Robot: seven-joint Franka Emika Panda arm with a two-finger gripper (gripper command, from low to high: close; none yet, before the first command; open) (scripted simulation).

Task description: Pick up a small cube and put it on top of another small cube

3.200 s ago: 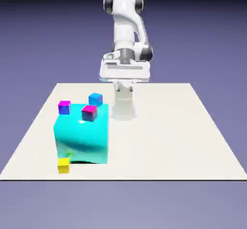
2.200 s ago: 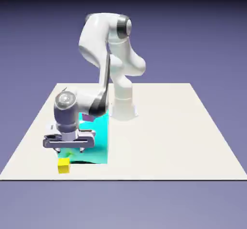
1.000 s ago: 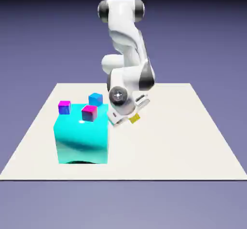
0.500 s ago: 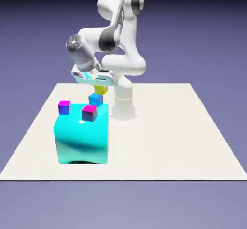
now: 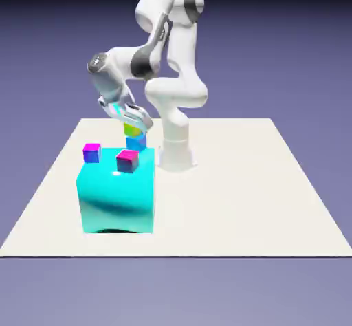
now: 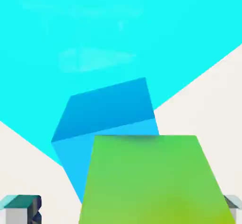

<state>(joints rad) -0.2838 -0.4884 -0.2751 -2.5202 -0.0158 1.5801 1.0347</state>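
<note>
Straddling yellow cube (image 6: 151,178), end effector (image 6: 127,211) open

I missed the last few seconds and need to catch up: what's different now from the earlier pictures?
The yellow cube went from the table's near edge up onto the blue cube. The tool has let go, its fingers apart. The big cyan block and both magenta-topped cubes stayed put.

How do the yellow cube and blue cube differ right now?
Colour: the yellow cube looks yellow-green, the blue cube plain blue.
Height: the yellow cube is above; the blue cube is lower.
Tool: the yellow cube is between the open tool's fingers; the blue cube is beyond them.
Both are small and unpatterned.
</note>
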